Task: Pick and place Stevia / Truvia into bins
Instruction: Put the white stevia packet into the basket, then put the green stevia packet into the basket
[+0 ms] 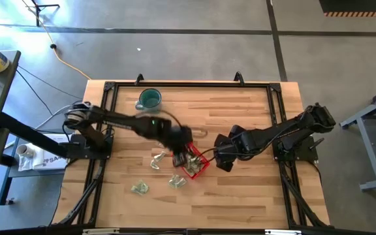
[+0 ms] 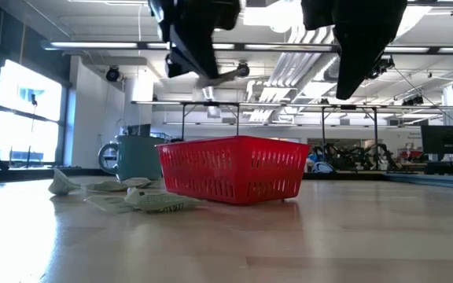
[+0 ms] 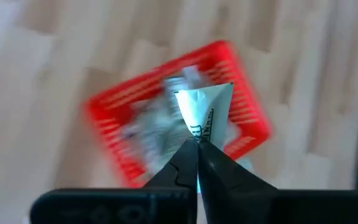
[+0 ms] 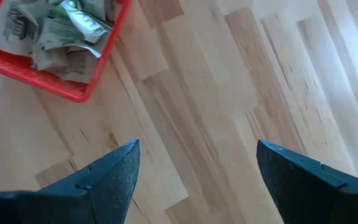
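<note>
Sachet [image 3: 199, 109] pinched in our left gripper [image 3: 197, 144] hangs above the red bin [image 3: 114, 112]; we centre, then release. Right gripper [image 4: 197, 165] waits open at its three o'clock.

Free room and obstacles around the red bin.
The left gripper [image 1: 183, 151] hangs over the red bin [image 1: 198, 167]; the right gripper [image 1: 222, 158] flanks it; loose sachets [image 1: 140, 188] and a teal mug [image 1: 149, 98] occupy the left worktop [image 1: 240, 196]; the right side lies bare.

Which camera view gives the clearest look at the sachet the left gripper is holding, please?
The left wrist view: the sachet sits pinched in the left gripper, above the red bin. High and low views blur it; the right wrist view misses it.
</note>
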Robot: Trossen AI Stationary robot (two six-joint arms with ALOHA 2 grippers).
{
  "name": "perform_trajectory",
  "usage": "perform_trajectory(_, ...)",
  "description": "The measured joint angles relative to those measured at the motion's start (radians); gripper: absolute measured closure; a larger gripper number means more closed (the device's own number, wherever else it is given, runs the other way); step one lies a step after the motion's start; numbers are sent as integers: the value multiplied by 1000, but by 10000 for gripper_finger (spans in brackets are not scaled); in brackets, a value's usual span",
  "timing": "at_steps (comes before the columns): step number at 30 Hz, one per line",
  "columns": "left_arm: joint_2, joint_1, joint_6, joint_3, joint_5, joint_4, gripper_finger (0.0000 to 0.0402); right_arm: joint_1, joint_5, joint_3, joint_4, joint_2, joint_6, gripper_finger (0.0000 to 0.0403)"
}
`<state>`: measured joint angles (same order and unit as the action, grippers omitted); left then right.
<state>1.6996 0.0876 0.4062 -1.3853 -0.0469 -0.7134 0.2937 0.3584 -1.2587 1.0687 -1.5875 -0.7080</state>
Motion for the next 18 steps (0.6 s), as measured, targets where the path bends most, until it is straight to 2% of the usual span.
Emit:
perform_trajectory(2, 41, 46, 42, -4, 5, 55, 350, 8, -2, 0, -11, 0, 10, 91)
perform_trajectory(5, 101, 89, 53, 2, 91, 91, 340, 16, -32, -1, -63, 0, 49, 91)
perform_trajectory(7, 111, 105, 47, 2, 152, 120, 329, 21, -54, 0, -89, -1, 67, 91)
perform_trajectory(9, 106, 104, 59, 0, 166, 136, 313, 29, -54, -1, -98, -2, 79, 91)
perform_trajectory(13, 96, 102, 130, -5, 232, 27, 270, 48, -46, -1, -86, -2, 80, 91)
perform_trajectory(18, 81, 104, 213, -16, 201, 0, 207, 74, -24, -1, -72, -2, 81, 91)
